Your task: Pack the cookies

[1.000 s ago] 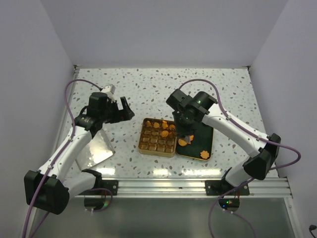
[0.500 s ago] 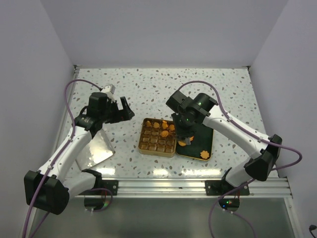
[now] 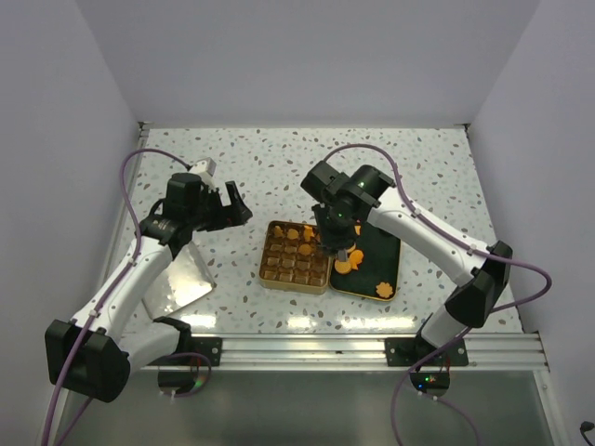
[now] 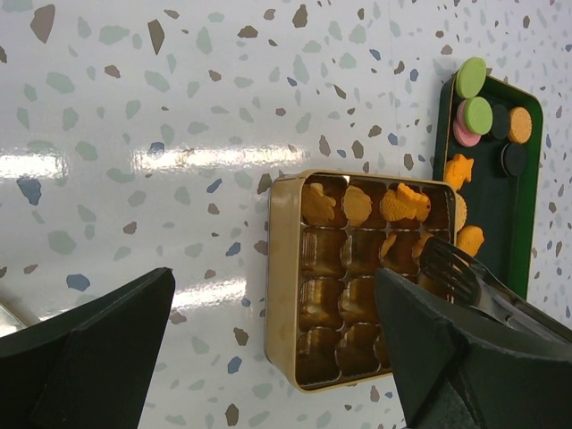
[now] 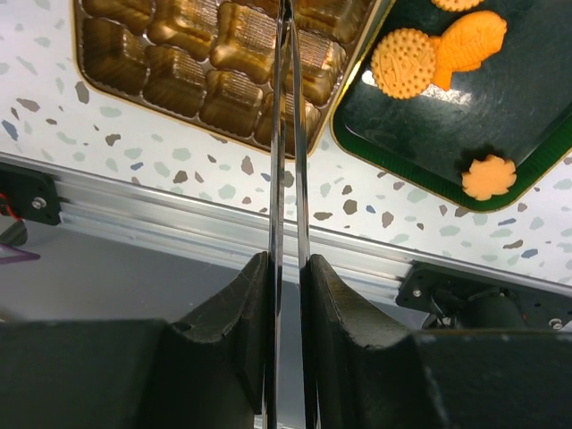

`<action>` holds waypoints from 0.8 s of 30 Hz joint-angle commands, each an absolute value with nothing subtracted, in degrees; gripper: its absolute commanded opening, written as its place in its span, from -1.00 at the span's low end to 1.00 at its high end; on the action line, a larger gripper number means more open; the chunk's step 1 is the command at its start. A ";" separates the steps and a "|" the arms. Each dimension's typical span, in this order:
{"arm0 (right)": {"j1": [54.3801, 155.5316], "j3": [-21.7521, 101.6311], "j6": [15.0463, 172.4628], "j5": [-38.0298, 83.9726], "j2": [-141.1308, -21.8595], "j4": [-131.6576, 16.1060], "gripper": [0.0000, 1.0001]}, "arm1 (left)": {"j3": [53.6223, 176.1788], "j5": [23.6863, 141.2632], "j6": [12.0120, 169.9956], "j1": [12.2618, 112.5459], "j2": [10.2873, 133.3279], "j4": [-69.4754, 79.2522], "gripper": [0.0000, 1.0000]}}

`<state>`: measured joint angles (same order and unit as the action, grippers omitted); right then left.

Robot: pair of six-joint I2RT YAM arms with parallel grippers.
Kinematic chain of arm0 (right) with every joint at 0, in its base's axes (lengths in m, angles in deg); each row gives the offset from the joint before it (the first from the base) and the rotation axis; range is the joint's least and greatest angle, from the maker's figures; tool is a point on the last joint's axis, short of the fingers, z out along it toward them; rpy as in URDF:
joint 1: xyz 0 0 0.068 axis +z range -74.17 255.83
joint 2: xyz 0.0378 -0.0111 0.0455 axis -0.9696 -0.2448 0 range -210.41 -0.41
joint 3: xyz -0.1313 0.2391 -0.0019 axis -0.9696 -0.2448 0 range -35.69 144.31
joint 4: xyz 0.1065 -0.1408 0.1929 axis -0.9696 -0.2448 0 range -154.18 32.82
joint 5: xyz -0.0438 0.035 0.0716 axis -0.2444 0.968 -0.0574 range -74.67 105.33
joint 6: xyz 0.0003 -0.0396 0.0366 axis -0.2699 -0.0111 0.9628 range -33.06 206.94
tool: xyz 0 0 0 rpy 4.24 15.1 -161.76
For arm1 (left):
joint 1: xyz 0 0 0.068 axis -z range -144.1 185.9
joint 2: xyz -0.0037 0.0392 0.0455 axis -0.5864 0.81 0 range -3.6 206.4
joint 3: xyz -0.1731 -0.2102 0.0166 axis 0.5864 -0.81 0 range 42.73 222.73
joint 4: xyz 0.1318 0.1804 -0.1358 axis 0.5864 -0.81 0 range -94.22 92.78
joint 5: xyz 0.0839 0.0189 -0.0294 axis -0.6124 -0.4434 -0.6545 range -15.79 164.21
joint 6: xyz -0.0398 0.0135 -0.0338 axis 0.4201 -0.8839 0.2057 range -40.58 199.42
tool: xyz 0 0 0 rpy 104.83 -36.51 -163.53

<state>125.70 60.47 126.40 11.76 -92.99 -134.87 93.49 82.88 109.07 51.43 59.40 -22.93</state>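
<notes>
With tongs [image 5: 284, 134] clamped in the narrowed right pincer [image 5: 288, 268] and the left pincer [image 3: 234, 206] held wide, cookies [image 3: 345, 267] in the tin [image 3: 294, 288], along its twelve-o'clock row, and on the three-o'clock tray [image 3: 376, 260] could be cracked by over-squeezing.

R claw [image 3: 337, 240] w/ tongs [image 5: 288, 134] over tin [image 3: 263, 268], rt side, left side free

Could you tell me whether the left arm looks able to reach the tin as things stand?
Probably yes: the open left gripper hovers left of the tin with bare table between; only the tongs over its right side might crowd it.
</notes>
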 commanded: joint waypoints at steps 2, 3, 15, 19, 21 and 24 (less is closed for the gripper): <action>125.84 64.50 125.00 10.67 -93.58 -135.05 -0.56 | 93.97 82.12 110.10 51.81 58.72 -20.33 1.00; 125.84 64.76 125.08 10.67 -93.58 -135.23 -0.56 | 94.06 82.12 110.01 51.81 58.80 -20.24 1.00; 110.48 62.66 120.17 8.74 -89.62 -135.93 -0.61 | 94.32 82.65 109.92 51.81 59.24 -20.07 1.00; 103.35 62.92 117.09 8.39 -91.72 -134.62 -0.64 | 95.02 83.35 109.57 51.81 60.12 -20.07 1.00; 101.42 62.39 116.74 8.56 -92.61 -133.48 -0.64 | 95.73 83.70 109.48 51.81 60.30 -20.15 1.00; 99.39 62.39 116.65 8.83 -94.89 -131.98 -0.67 | 96.60 83.53 109.04 51.81 60.39 -20.77 1.00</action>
